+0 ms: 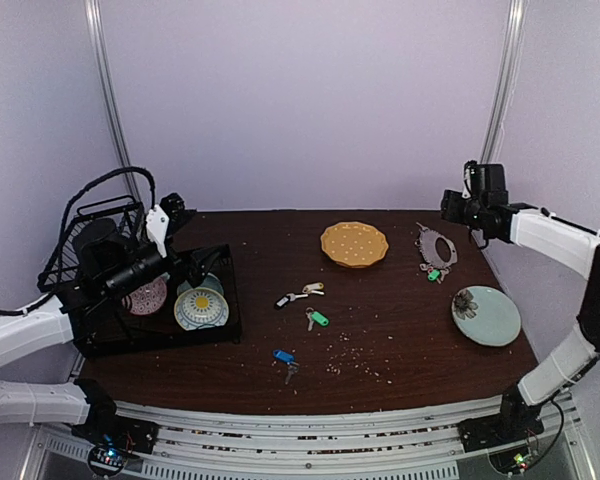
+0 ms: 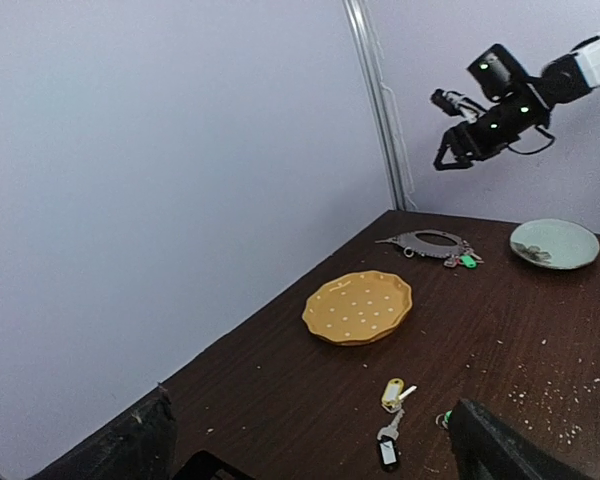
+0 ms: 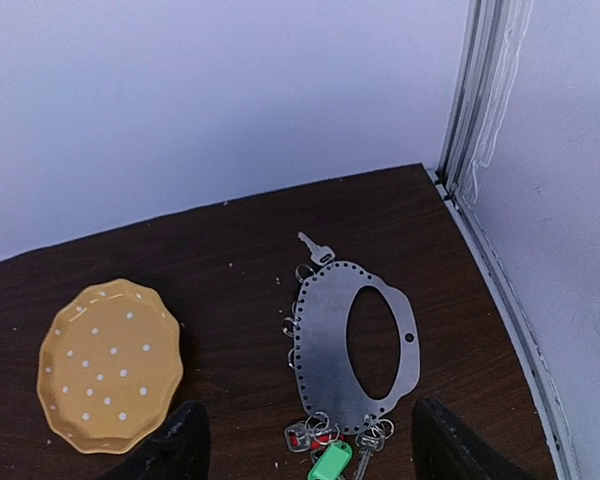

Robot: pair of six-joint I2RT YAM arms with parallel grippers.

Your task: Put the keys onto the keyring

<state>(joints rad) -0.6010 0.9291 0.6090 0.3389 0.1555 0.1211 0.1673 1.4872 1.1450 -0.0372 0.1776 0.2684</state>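
R gripper jaws apart, above keyring

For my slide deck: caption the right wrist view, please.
Right hand open, facing the grey keyring with keys attached; orange dotted plate alongside.

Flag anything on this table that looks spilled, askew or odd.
Pale crumbs are scattered over the near-centre and right of the dark table, like a spill. The green-tagged key and blue-tagged key lie loose near them, not on the keyring at the far right. Nothing looks broken.
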